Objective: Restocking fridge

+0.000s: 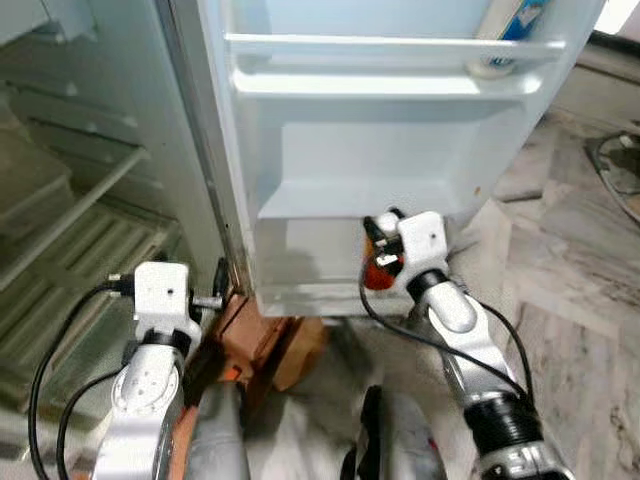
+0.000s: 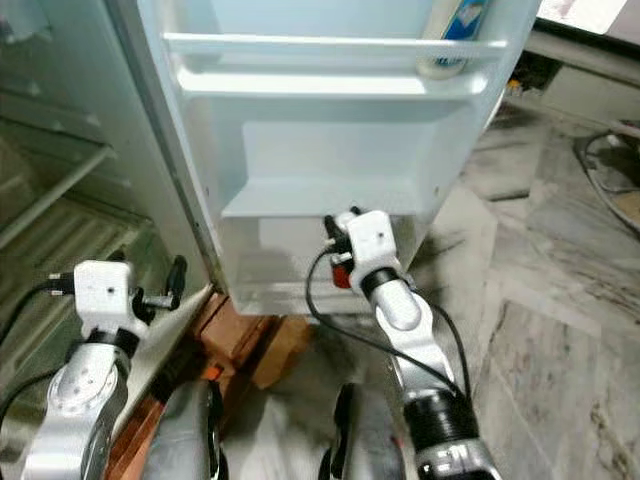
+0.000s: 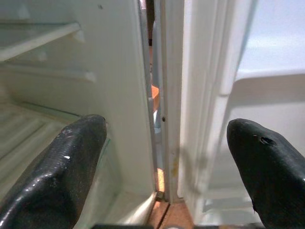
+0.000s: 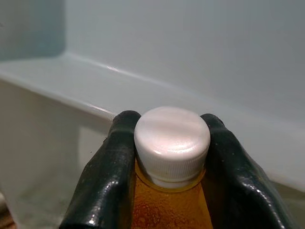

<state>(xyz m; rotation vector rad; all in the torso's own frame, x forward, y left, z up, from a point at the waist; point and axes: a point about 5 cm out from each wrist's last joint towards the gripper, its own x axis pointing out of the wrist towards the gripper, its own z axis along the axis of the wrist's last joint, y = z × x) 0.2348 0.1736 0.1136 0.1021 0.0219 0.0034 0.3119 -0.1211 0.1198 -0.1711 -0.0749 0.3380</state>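
Mid-task: right gripper pinches the white-capped orange bottle by the neck, level with the lowest shelf of the open fridge door, not yet set down; left gripper idles, fingers spread, at the door hinge.

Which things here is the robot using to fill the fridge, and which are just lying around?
For the job:
- orange bottle with white cap, clamped in the right tool
- open fridge door and its lower shelf

Just there:
- white bottle on the upper door shelf
- brown box on the floor
- left tool, open, idle
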